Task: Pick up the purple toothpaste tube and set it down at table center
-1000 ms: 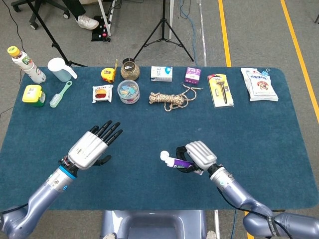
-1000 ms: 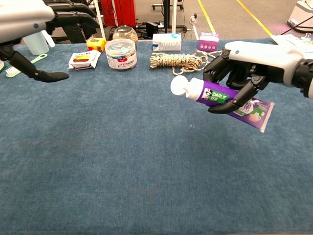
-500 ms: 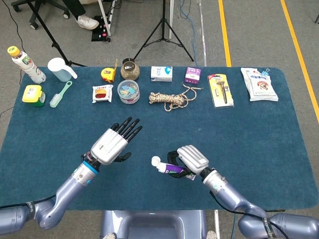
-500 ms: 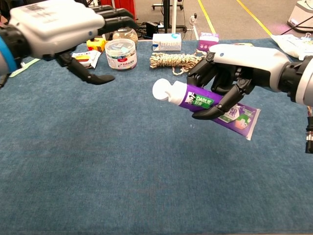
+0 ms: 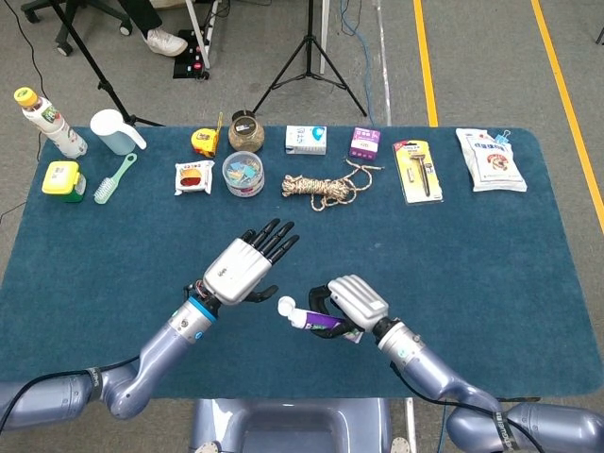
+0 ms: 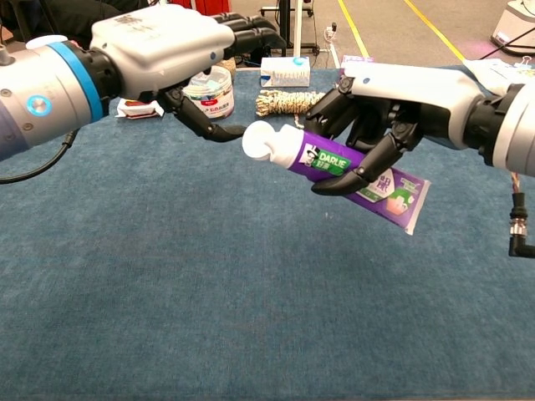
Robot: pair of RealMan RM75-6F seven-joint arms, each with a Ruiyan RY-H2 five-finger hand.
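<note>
- My right robot hand (image 6: 393, 104) grips the purple toothpaste tube (image 6: 347, 171) above the table (image 6: 209, 292).
- My left robot hand (image 6: 163, 46) hovers open beside the cap.
- Next, I judge: push the tube's open cap shut with my left thumb.

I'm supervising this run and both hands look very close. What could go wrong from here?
The left robot hand has its thumb right by the white cap of the purple toothpaste tube; a bump might knock it loose. The right robot hand holds the tube tilted above the table, so releasing now may let it drop.
</note>
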